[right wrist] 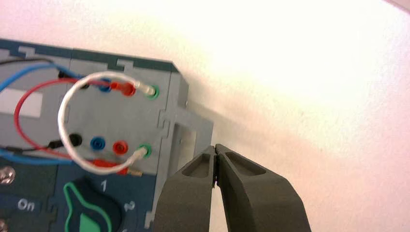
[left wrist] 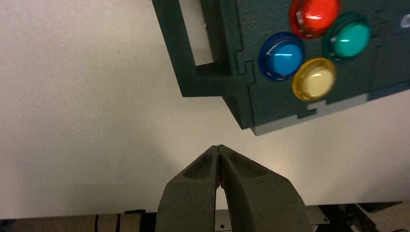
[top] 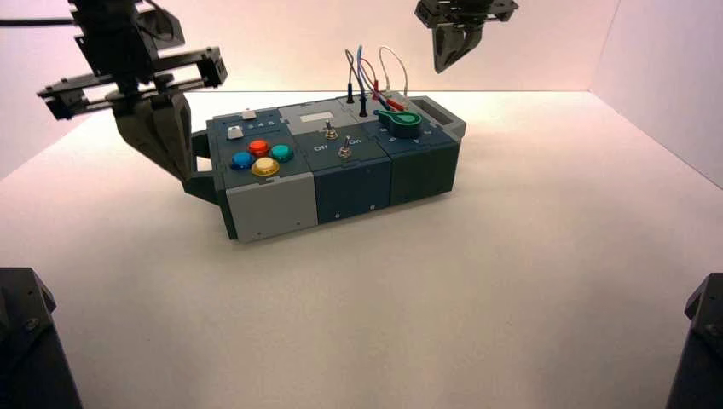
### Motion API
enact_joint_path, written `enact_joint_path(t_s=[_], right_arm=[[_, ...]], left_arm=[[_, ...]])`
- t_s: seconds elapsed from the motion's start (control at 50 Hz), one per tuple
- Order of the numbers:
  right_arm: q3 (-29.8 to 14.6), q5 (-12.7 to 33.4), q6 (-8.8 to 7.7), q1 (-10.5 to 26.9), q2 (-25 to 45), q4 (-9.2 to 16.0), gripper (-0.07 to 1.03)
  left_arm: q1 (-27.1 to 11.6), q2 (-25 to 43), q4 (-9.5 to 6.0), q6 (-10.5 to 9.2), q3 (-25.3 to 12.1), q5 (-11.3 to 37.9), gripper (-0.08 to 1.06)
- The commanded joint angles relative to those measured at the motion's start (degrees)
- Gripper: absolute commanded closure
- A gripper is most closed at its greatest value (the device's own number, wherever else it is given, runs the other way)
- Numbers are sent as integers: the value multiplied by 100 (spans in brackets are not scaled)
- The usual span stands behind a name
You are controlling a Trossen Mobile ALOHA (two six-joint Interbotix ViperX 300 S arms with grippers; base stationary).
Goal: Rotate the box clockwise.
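White tabletop (top: pixel 511 281), box (top: pixel 341 183), nothing obstructing

The box (left wrist: pixel 251 96) is showing a matt, grainy dark teal skin; on its top, the round buttons (left wrist: pixel 314 79) are gleaming like glossy plastic. Beneath it, the desk (left wrist: pixel 87 121) is looking smooth, matt white.

The scene is lit brightly and evenly from above, with a warm glow seen on the back wall (top: pixel 529 51). A soft shadow is cast by the box (top: pixel 337 166) on the white table (top: pixel 426 298). Glare is seen on the round buttons (left wrist: pixel 314 77) in the left wrist view. In the right wrist view the white table (right wrist: pixel 314 72) is washed out
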Motion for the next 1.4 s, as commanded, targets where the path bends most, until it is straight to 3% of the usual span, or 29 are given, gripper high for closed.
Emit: enact_joint_path(t_s=[0.02,0.52,0.92,1.06,1.12,1.4], right_arm=[[-308,0,-62,18,-18,0,98],[-1037,176,-343,316,686,0,98],[-1274,343,-352,378,993,-18,98],[-1283,343,-369,378,1037,-70,98],[-1354,360,-369,369,1169,-246,98],[-1292,501,-369,352,1178,-299,98]], left_arm=[[-18,79,-9,-35,-35,-70,101],[-18,571,0,-35,-167,-483,101],[-26,809,9,-35,-396,-492,101],[-18,853,9,-26,-404,-483,101],[-18,958,79,-9,-483,-501,101],[-26,1248,132,70,-782,-536,101]])
